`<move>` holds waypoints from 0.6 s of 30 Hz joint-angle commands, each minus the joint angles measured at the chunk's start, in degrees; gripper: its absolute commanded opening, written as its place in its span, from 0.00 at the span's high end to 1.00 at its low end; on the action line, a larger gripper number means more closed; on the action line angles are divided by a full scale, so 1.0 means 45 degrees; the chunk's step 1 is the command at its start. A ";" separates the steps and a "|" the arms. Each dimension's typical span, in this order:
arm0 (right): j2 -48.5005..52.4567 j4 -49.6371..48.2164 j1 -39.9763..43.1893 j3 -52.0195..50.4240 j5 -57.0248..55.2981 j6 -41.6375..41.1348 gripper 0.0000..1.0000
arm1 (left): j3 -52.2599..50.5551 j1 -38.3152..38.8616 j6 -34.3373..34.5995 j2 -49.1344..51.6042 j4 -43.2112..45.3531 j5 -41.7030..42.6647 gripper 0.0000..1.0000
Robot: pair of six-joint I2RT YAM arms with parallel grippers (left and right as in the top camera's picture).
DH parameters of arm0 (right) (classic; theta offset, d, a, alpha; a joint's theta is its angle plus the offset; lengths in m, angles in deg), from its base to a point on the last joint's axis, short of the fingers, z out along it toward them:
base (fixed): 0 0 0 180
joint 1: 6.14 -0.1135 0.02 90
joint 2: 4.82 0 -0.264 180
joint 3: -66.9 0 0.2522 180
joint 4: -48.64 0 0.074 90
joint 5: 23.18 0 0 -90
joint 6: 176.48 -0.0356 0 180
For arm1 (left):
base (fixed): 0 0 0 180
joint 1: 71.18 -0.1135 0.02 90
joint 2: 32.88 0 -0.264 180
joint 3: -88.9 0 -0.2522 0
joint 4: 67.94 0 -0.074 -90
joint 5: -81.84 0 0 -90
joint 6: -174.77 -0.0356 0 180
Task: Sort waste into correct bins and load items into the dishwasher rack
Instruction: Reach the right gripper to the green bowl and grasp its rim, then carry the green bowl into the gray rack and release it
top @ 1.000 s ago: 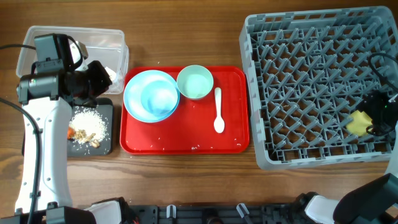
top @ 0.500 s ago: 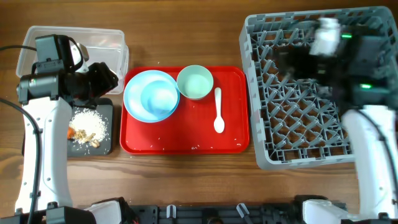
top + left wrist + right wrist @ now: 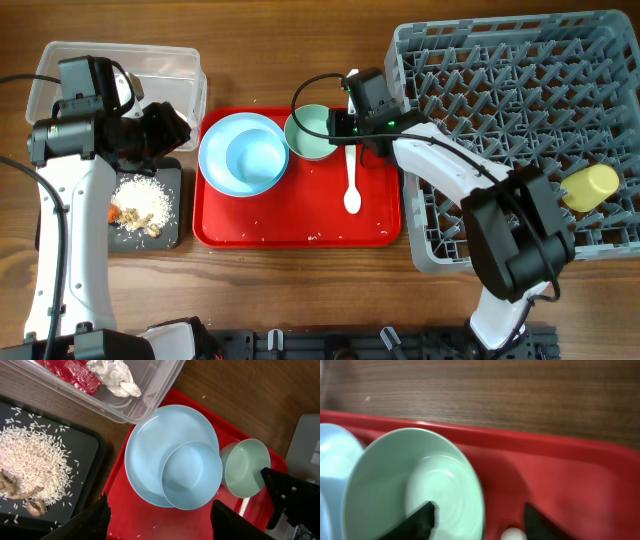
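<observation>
The right gripper's (image 3: 479, 510) jaws stand spread astride the mint-green bowl's (image 3: 410, 485) rim, one finger inside, one over the red tray (image 3: 300, 225). The left gripper's (image 3: 161, 510) jaws hang spread and empty, just left of that tray. At the far left, the red wrapper's (image 3: 70, 370) print in the clear tub (image 3: 150, 395) is unreadable. The table (image 3: 300, 60) is brown wood.

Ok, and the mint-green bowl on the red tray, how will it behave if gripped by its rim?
The mint-green bowl looks like thin glossy plastic: probably light and stiff, but apt to slip in a rim pinch. It sits upright and empty on the red tray, so a sideways push would likely slide it, not tip it.
</observation>
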 commanded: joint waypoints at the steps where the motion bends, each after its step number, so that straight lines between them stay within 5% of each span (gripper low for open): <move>1: 0.0457 -0.0034 -0.0005 0.0141 -0.0131 -0.0311 0.62 | -0.0010 0.0029 -0.0063 0.0078 -0.0010 -0.0121 0.34; 6: 0.0573 0.0049 -0.0005 0.0136 -0.0131 -0.0733 0.93 | -0.0010 0.0029 -0.0063 0.0078 -0.0063 -0.0121 0.34; 12: -0.0525 0.0505 0.0364 0.0141 -0.0714 -0.0544 0.96 | -0.0010 0.0029 -0.0068 0.0078 -0.0155 -0.0121 0.34; 18: -0.5382 0.1821 0.1817 0.0141 -0.3891 0.3283 0.96 | -0.0010 0.0029 -0.0068 0.0078 -0.0141 -0.0121 0.34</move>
